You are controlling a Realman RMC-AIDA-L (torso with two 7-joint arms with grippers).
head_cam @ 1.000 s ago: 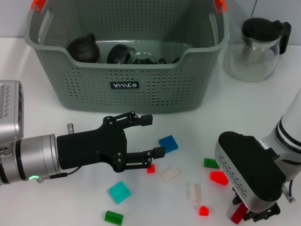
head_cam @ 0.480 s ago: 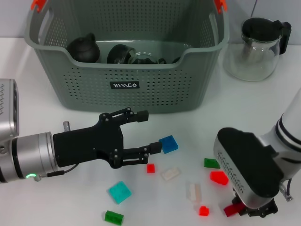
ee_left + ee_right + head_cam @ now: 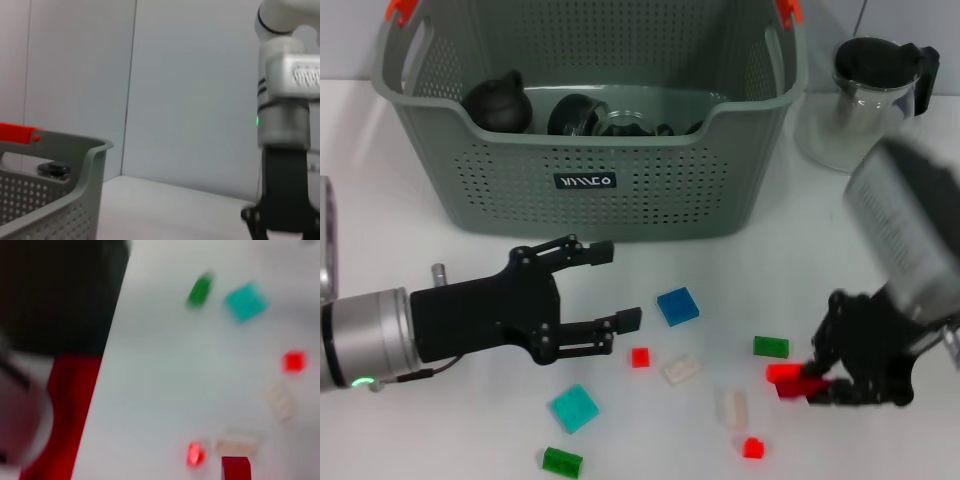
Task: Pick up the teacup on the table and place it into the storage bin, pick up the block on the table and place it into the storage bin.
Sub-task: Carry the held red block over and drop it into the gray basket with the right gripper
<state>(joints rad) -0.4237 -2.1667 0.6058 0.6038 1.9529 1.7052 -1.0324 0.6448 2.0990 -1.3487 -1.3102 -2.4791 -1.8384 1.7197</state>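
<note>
One storage bin (image 3: 590,130), grey-green and perforated, at the back of the table (image 3: 420,260); dark teaware already lies inside, so the teacup part appears done, though no single piece can be confirmed as the cup. Glass pitcher (image 3: 865,105) stands just beside the bin on the robot's right.

Two arms. Right gripper (image 3: 815,380), raised off the table on the right, is clamped on a red block (image 3: 798,381). Left gripper (image 3: 610,285), raised over the table in front of the bin, has its fingers spread apart and holds nothing.

Several loose blocks between them: blue block (image 3: 677,305), teal block (image 3: 574,408), green block (image 3: 561,461), a second green one (image 3: 771,347), two pale ones, two small red ones.

Handling note, as judgement: the step in hand looks like carrying the red block to the bin. Lift well above the near rim before travelling, steer clear of the pitcher, and release over a bare part of the floor, not onto the teaware. Grip appears near the block's end; move smoothly so it does not twist free.
</note>
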